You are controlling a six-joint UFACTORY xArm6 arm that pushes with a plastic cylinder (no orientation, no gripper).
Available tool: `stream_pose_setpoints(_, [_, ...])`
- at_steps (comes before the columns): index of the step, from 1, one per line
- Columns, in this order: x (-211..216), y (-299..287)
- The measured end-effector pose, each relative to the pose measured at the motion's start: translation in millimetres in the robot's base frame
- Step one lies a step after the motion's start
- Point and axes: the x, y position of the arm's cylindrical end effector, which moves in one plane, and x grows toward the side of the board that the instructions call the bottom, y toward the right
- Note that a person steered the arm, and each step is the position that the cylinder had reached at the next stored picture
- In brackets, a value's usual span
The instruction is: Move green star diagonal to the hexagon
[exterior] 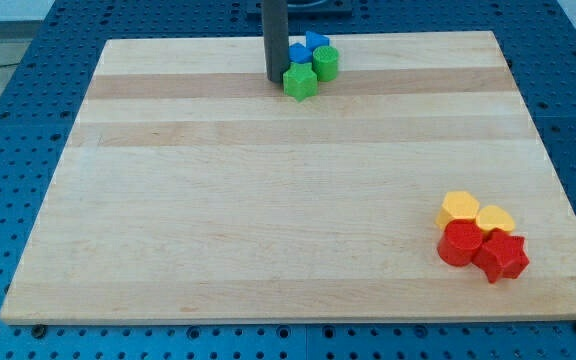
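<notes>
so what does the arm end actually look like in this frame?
Only a straight dark grey rod shows, plain and round, entering from the view's top. No cables, markings or joints are visible. My tip sits just left of the green star.

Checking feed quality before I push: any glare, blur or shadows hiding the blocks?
Camera view: even light, no glare on the board; soft shadows only; my tip and the green star beside it are sharp; the blue blocks behind are partly hidden.
</notes>
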Motion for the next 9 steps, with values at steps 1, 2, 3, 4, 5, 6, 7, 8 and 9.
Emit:
stream_pose_setpoints(1, [39,7])
stream_pose_setpoints(2, [55,25])
stream_pose_setpoints(3, [43,4])
stream_pose_setpoints(4, [9,-7])
stream_pose_setpoints(5, [0,20])
stream_pose_setpoints(6, [14,54])
stream_pose_setpoints(7, [37,80])
stream_pose_setpoints(8, [69,101])
stream_pose_setpoints(9, [101,107])
